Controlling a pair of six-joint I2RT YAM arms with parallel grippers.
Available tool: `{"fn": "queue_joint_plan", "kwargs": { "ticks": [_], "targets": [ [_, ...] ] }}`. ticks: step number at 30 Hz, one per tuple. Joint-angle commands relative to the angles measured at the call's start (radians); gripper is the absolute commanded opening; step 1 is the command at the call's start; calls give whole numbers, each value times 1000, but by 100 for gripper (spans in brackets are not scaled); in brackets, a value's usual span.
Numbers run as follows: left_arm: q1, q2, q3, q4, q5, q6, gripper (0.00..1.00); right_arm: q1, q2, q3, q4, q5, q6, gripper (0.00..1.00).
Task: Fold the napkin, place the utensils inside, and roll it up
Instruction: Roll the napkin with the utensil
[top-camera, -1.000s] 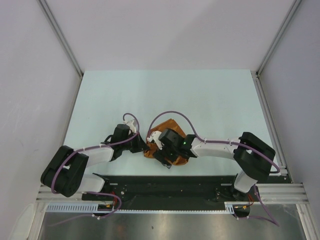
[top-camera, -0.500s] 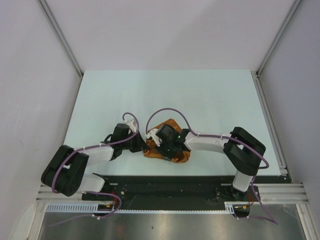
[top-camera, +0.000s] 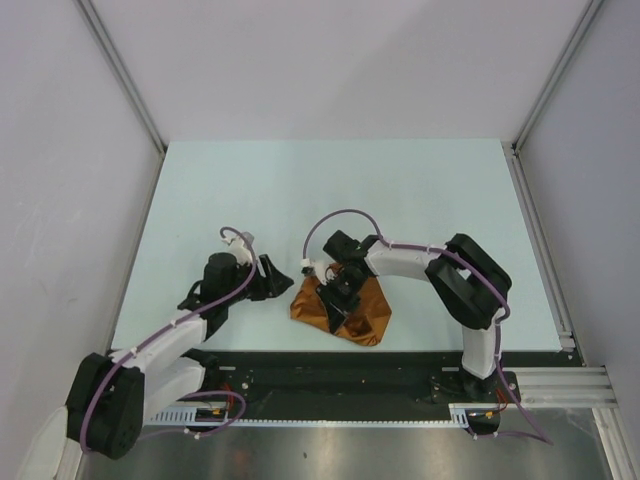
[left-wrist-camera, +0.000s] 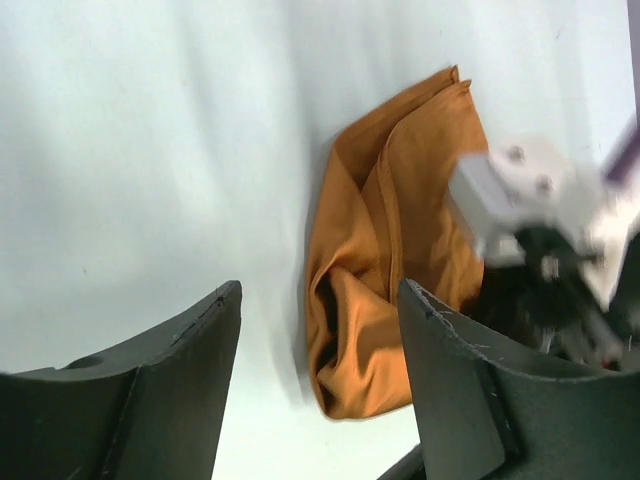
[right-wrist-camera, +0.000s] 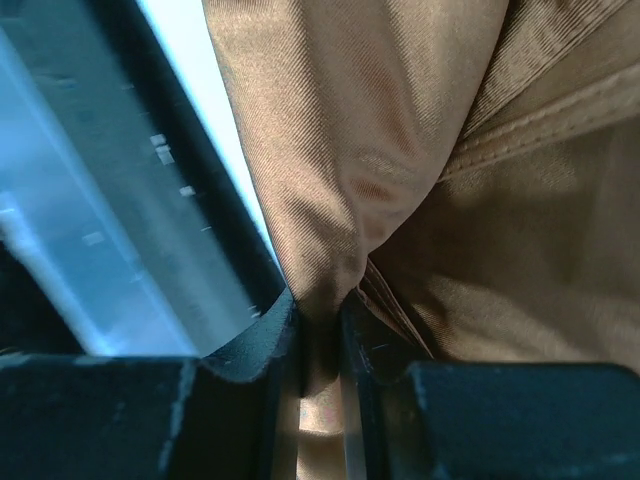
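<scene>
**Fold work on a bunched napkin (top-camera: 345, 312)**

It lies near the front edge of the table (top-camera: 420, 200), between the arms. The right gripper (right-wrist-camera: 318, 322) pinches a ridge of cloth; the left gripper (left-wrist-camera: 320, 290) stands spread just beside the napkin, holding nothing. Best to lift that ridge low and draw it flat, with the left pinning the opposite edge.

At the right of the left wrist view the right gripper (left-wrist-camera: 540, 285) is blurred, covering part of the napkin (left-wrist-camera: 400, 200)
</scene>
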Motion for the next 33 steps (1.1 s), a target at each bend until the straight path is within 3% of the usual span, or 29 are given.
{"fn": "queue_joint_plan", "kwargs": {
  "ticks": [1,11,26,33],
  "targets": [
    [-5,-70,-83,86,57,35,69,-64,65,45,-84,-288,6,20],
    [-71,-44,-124,209,91,50,68,-178,235,48,-30,-549,9,16],
    [-105,286,-42,388,71,47,67,-238,348,48,-43,-635,-34,14],
    [-112,384,-32,408,124,33,50,-248,364,59,-42,-643,-33,14]
  ]
}}
